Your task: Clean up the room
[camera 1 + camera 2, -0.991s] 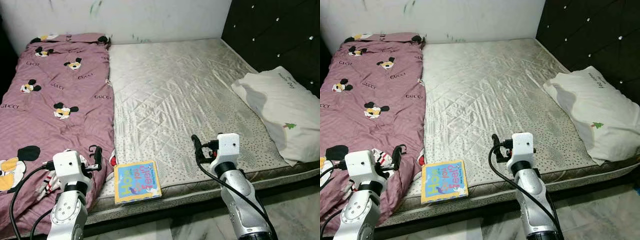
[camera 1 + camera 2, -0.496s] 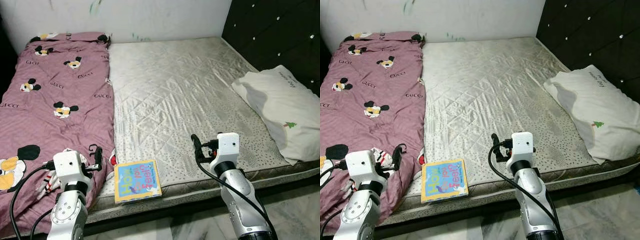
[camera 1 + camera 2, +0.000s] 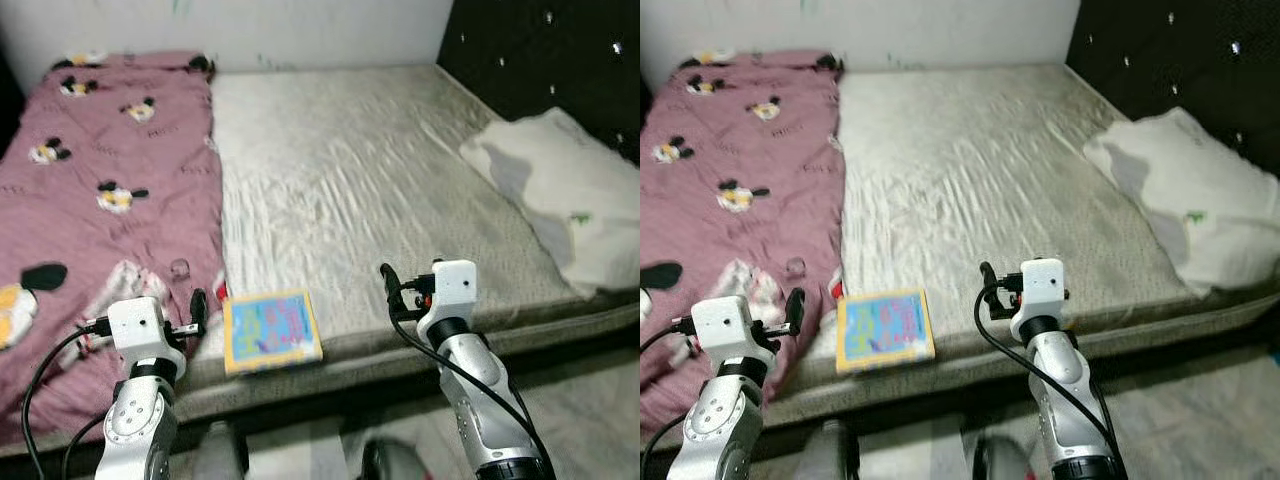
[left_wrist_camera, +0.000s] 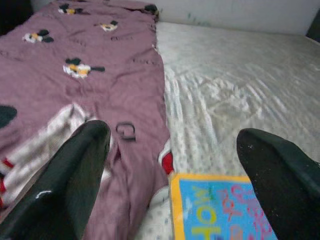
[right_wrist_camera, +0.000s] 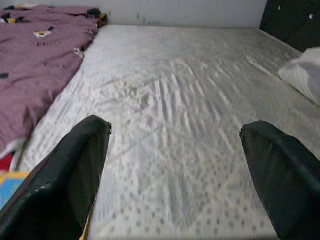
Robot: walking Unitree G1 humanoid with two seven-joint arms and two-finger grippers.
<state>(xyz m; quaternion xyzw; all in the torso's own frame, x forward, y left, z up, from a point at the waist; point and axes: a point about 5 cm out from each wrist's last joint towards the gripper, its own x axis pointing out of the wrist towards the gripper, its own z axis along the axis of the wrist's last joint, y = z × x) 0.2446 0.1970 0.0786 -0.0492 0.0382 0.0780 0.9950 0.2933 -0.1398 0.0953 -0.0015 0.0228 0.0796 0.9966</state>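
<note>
While unheld, book (image 3: 272, 330) on mattress (image 3: 380, 190)

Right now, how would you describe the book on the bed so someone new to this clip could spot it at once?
Start at the bare grey mattress and follow its near edge towards the purple cartoon-print blanket. The book lies flat there, just beside the blanket's edge and between the robot's two arms. Its bright blue cover with a yellow border is the one flat, vivid thing among soft bedding.
</note>
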